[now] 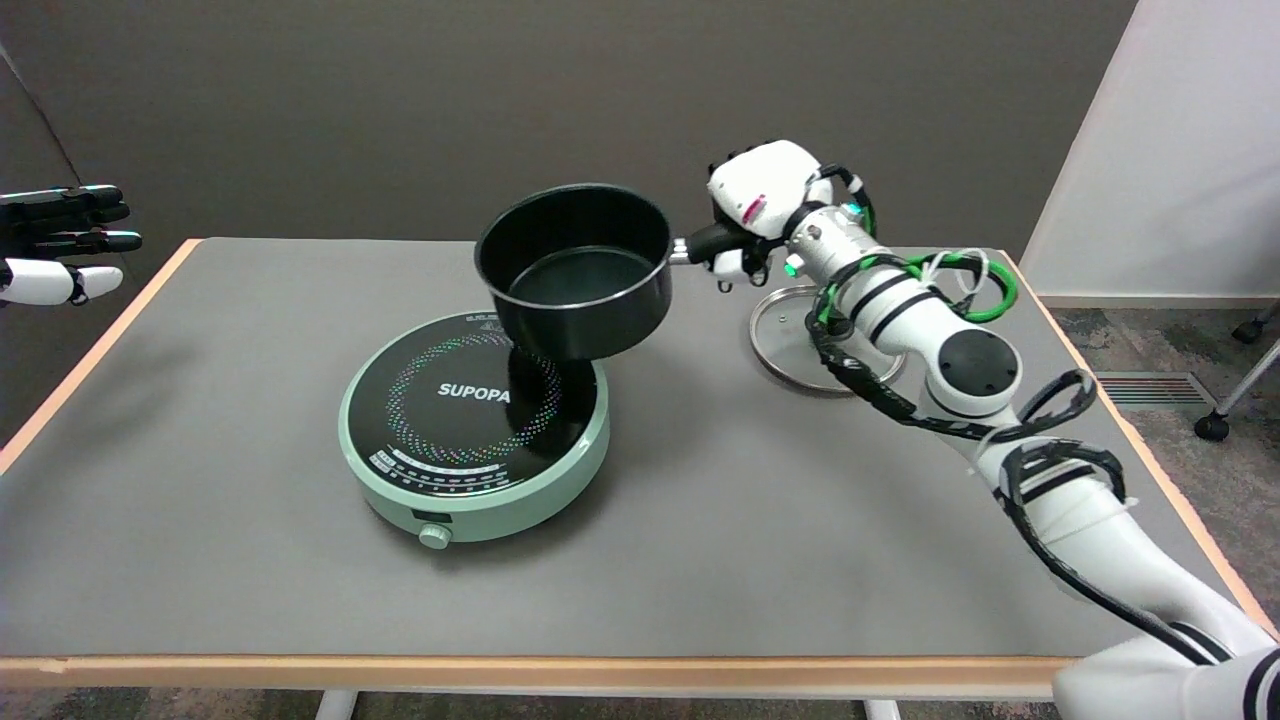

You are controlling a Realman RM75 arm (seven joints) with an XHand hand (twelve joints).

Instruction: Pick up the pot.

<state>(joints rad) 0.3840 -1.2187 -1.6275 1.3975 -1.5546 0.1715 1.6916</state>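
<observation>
Grey tabletop (pixel 700 540) under a dark wall, and up in the air above it hangs the black pot (pixel 575 272) — clear of the green SUPOPA cooktop (pixel 470 440), over its far right edge. Right hand (pixel 752 215) is wrapped tight around the pot's handle (pixel 705 245), carrying it. Glass lid (pixel 800 335) lies flat on the table — just under the forearm, partly hidden.
</observation>
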